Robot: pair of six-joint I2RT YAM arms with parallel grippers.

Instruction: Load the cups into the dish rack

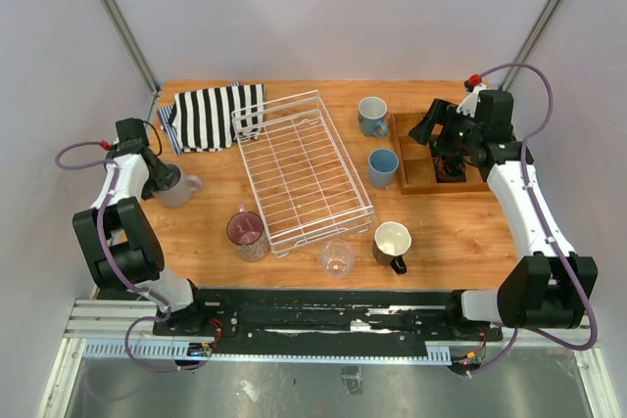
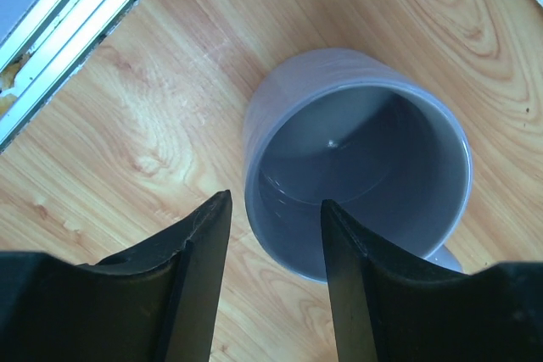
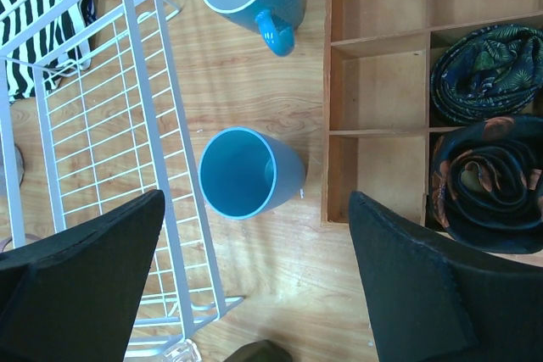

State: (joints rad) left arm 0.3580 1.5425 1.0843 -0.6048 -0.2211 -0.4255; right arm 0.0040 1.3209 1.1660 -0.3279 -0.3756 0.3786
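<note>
Top external first: how many cups are in the dish rack (image 1: 299, 168)?

— None yet. All six stand on the table (image 1: 451, 227) around it. The grey-lilac cup (image 1: 174, 186) is well to its left and the pink translucent mug (image 1: 247, 232) is at its near left corner. The clear glass (image 1: 336, 258) is just beside its near edge, with the dark mug with cream inside (image 1: 392, 242) to the right of that. The light blue tumbler (image 1: 383, 166) and the blue-grey mug (image 1: 371, 116) stand between the rack and the wooden tray (image 1: 412, 185). By my judgement the loading has barely begun.

— And your claws?

— My left claw (image 2: 276, 201) is about half spread, straddling the near wall of the grey-lilac cup, one finger outside and one over the inside. I see a gap on both sides of the wall, so I don't count it as gripped. My right claw (image 3: 254, 201) is spread wide and holds nothing. It hangs above the tumbler and the tray's edge.

— Any brand, label or writing?

— None that I can read. The cups look plain apart from a dark design on the blue-grey mug, and the cloth (image 1: 211, 116) behind the rack has only black and white stripes.
</note>
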